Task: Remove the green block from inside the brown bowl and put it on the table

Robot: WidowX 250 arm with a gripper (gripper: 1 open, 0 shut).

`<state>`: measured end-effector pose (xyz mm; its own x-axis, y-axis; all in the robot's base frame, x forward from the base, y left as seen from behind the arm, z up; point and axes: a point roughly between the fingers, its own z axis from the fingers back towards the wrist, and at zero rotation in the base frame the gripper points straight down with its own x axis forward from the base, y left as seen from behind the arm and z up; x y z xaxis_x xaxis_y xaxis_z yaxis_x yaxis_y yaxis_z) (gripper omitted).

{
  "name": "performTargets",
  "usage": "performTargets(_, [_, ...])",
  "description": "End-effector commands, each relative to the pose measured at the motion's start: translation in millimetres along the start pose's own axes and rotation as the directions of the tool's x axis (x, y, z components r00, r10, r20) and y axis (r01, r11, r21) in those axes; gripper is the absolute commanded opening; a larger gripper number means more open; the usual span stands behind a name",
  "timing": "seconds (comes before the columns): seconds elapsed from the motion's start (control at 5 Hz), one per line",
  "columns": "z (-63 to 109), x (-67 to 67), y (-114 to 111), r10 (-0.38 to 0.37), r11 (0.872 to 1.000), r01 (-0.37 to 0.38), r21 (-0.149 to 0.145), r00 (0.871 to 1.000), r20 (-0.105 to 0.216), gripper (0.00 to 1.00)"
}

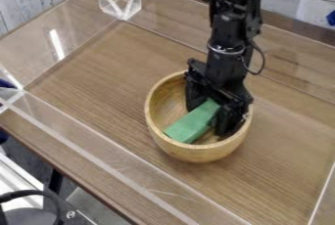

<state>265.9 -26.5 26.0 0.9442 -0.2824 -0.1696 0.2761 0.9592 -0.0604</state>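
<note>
The brown bowl stands on the table, right of centre and toward the front. Inside it the green block lies tilted, its near end low on the bowl's floor and its far end up between my fingers. My black gripper points straight down into the bowl. It is open, one finger on each side of the block's upper end. Whether the fingers touch the block I cannot tell.
Low clear acrylic walls border the table on all sides. A clear bracket stands at the far left corner. The black arm rises from the bowl toward the top of the view.
</note>
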Motion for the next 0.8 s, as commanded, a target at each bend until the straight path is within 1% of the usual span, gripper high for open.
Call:
performTargets(0.0, [-4.8, 6.2, 4.7, -0.003, 1.000, 0.003, -0.001, 1.000, 0.013, 1.00])
performTargets(0.2, [-8.0, 7.2, 5.3, -0.002, 1.000, 0.002, -0.003, 1.000, 0.007, 1.00])
performTargets(0.4, [-11.3, 8.0, 6.1, 0.000, 1.000, 0.000, -0.005, 1.000, 0.003, 0.00])
performTargets(0.6, [-2.6, 7.5, 5.6, 0.003, 1.000, -0.003, 0.001, 1.000, 0.020, 0.00])
